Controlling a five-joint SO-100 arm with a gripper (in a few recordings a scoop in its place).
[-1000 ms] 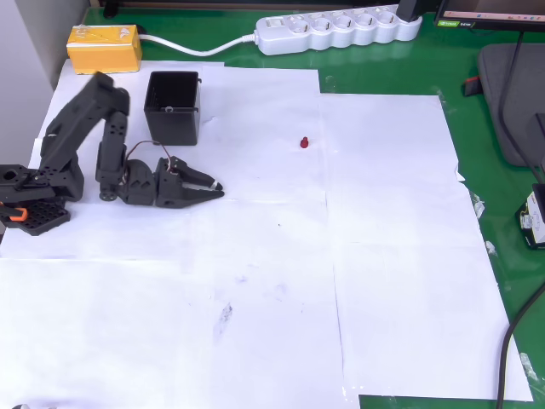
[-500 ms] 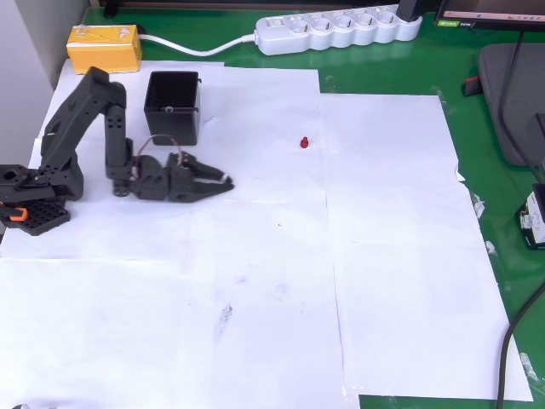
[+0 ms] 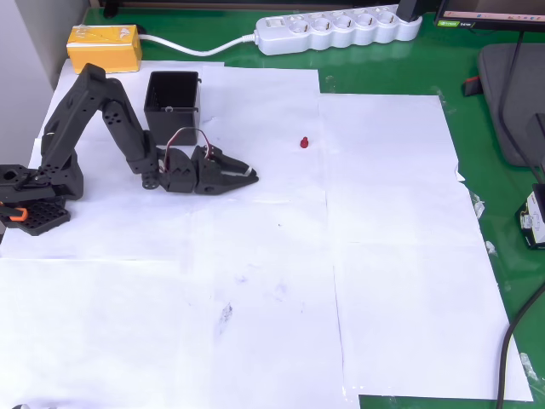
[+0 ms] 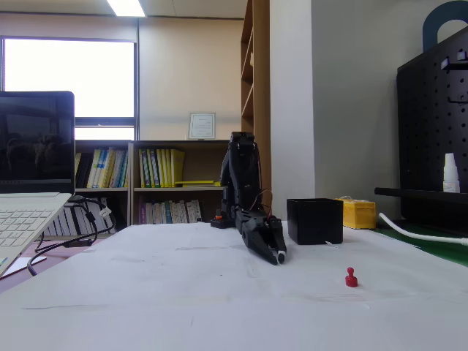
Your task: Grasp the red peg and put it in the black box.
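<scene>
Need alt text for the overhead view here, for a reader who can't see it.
A black robot arm reaches from the left across white paper sheets, its gripper low and short of the tiny dark-red plastic peg standing alone to its right. The small square black plastic box sits behind the arm, with a yellow rectangular block and white power strip beyond.

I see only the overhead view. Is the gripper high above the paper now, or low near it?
Observer: Low. In the fixed view the gripper slopes downward, with its tip close to the paper. I cannot tell whether it touches.
Operator: And the red peg, does it stand or lie on its side?
Observer: The red peg stands upright, with its rounded head on top.
</scene>
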